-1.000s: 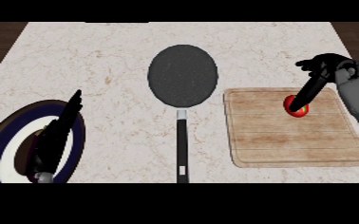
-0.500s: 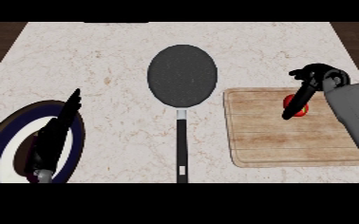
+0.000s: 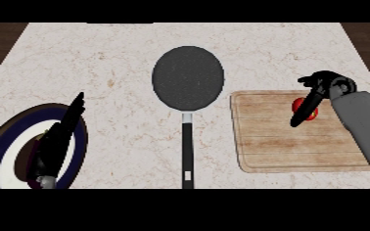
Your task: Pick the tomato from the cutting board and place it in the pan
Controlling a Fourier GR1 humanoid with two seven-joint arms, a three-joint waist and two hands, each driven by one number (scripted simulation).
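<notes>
Right robot hand: over tomato, fingers extended, not closed round it
Left robot hand: open, above plate
Cutting board: carries tomato
Pan: mid-counter
Counter: pale marble

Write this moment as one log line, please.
phase: reaching | right hand: over tomato, not closed | tomato: on cutting board | pan: empty | left hand: resting

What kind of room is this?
Probably a kitchen. A black pan sits on a marbled counter, and a tomato lies on a wooden cutting board.
</notes>
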